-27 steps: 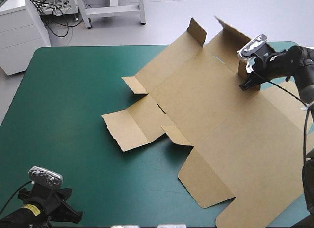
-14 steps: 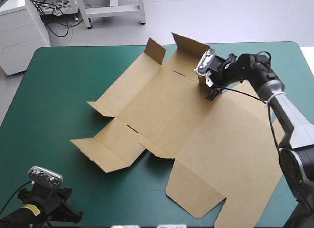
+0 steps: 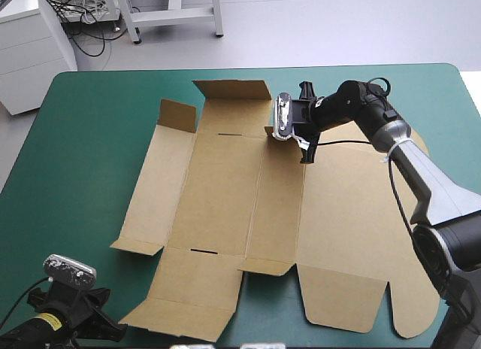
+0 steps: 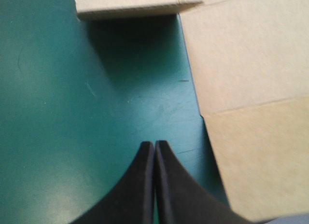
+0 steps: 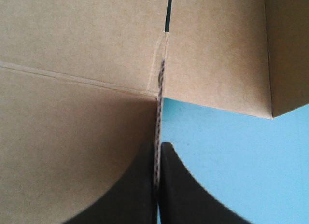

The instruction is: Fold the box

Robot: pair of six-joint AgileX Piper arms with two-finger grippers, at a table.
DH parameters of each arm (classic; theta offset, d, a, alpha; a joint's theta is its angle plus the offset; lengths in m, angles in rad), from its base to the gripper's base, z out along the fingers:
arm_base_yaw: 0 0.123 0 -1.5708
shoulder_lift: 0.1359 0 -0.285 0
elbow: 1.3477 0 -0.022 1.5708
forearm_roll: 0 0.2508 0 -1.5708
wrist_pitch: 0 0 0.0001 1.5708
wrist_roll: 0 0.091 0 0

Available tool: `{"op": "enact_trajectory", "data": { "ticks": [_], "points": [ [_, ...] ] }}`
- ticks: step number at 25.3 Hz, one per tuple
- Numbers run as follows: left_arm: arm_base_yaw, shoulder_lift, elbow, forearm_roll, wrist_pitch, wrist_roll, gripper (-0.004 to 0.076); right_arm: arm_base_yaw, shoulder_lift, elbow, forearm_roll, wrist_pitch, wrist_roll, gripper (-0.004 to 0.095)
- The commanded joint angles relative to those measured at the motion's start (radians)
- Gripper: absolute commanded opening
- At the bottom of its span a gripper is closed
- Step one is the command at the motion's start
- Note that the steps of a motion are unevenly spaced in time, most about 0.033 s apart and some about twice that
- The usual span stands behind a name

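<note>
The left gripper sits at about 7 o'clock on the teal-green worktop, low at the near left corner. Its black fingers are pressed together into one pointed arch and hold nothing. Under them is bare worktop, and brown board lies ahead of the gripper and off to one side, apart from the fingertips.

The box is a cut sheet of brown board, spread open and mostly flat, covering the worktop from its middle out toward 3 and 5 o'clock. At the sheet's 10 o'clock corner a small flap stands tilted up. At 12 o'clock the wide far flap is raised as well, near the worktop's far edge. The near flaps at 6 o'clock are tilted up, close to the near edge, and two rounded panels reach toward 5 o'clock.

The right arm comes in from 3 o'clock and bends over the sheet — its right gripper is at roughly 1 o'clock from the box's middle, just beside the far flap. Its fingers are all but closed on the box, with a raised edge of board clamped between them and the corrugated cut edge showing in the gap. Ahead of the fingers a narrow slot is cut in the board, and bare worktop shows beside one finger.
</note>
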Motion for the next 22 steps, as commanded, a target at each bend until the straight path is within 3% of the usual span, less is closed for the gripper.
{"op": "enact_trajectory", "data": {
  "ticks": [1,4,6,16,20,22],
  "points": [
    [-0.003,0.008,-0.023,-0.018,-0.049,-0.009,-0.0032,0.000,-0.030,-0.035,0.119,-0.014,-0.087,-0.0024],
    [-0.003,0.008,-0.023,-0.018,-0.049,-0.009,-0.0032,0.000,0.004,-0.036,0.295,-0.048,-0.208,-0.0024],
    [-0.003,0.008,-0.023,-0.018,-0.049,-0.009,-0.0032,0.000,0.027,-0.038,0.343,-0.060,-0.226,-0.0024],
    [-0.003,0.008,-0.023,-0.018,-0.049,-0.007,-0.0032,0.000,0.078,-0.037,0.340,-0.070,-0.239,0.0000],
    [-0.003,0.008,-0.023,-0.018,-0.049,-0.007,-0.0032,0.000,0.078,-0.037,0.336,-0.065,-0.239,0.0137],
    [-0.003,0.008,-0.023,-0.018,-0.049,-0.007,-0.0032,0.000,0.078,-0.037,0.336,-0.056,-0.239,0.0293]
  ]
}}
